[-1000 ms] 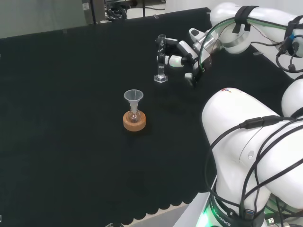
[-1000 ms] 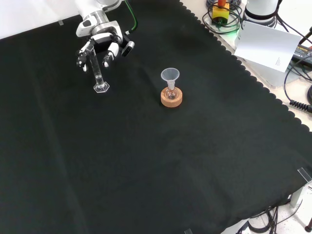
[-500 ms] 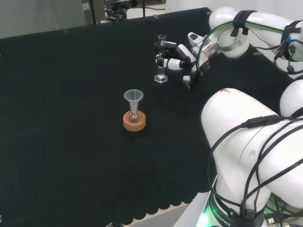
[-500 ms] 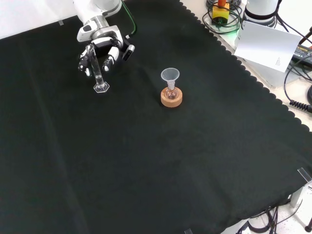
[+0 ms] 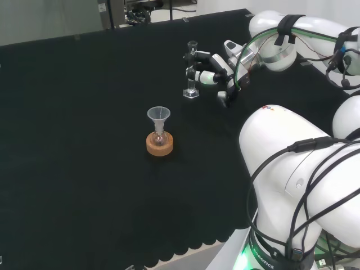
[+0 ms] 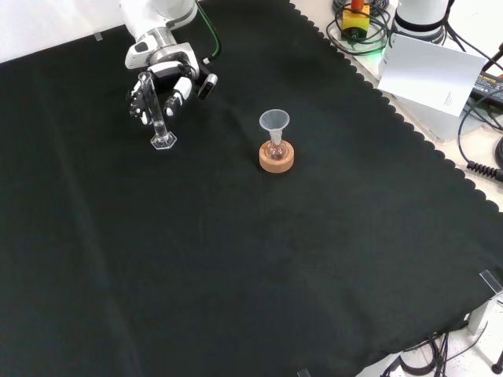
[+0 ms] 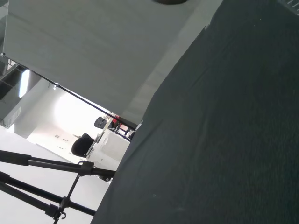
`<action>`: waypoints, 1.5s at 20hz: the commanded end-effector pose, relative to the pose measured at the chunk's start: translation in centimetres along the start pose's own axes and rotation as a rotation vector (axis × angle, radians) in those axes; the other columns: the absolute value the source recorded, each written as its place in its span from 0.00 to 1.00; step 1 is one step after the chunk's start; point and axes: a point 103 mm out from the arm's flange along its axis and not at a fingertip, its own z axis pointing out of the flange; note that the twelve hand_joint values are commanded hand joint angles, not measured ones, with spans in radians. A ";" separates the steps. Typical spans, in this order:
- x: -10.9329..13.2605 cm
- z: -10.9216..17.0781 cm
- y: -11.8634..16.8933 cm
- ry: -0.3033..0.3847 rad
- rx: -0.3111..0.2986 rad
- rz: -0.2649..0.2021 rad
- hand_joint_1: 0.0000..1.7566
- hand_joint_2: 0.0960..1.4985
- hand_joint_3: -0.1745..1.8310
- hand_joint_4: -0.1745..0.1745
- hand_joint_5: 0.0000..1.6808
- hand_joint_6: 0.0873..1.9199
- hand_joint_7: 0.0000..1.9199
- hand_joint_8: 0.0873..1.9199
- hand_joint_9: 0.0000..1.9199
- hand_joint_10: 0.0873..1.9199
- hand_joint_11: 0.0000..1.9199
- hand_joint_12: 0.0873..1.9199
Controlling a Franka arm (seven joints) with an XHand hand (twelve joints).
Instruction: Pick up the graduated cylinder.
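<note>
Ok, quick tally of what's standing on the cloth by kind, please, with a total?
Graduated cylinder: 1, upright on its base, with the hand at it
Funnel: 1, sitting in the flask
Small flask: 1, on the stand
Cork ring stand: 1
Total: 4

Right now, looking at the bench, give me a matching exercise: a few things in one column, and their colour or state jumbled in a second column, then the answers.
Column one:
1. graduated cylinder
2. funnel
3. cork ring
4. hand

Column two:
A. tan, lying flat on the black cloth
B. fingers curving around a thin tube
C. clear, upright on a six-sided foot
D. sitting in the mouth of a small flask

Pairs: 1-C, 2-D, 3-A, 4-B
</note>
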 end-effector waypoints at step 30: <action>2.7 -2.1 1.2 -0.256 0.019 0.047 0.71 0.74 0.09 0.00 0.56 0.53 0.50 0.53 0.68 0.06 0.60 0.40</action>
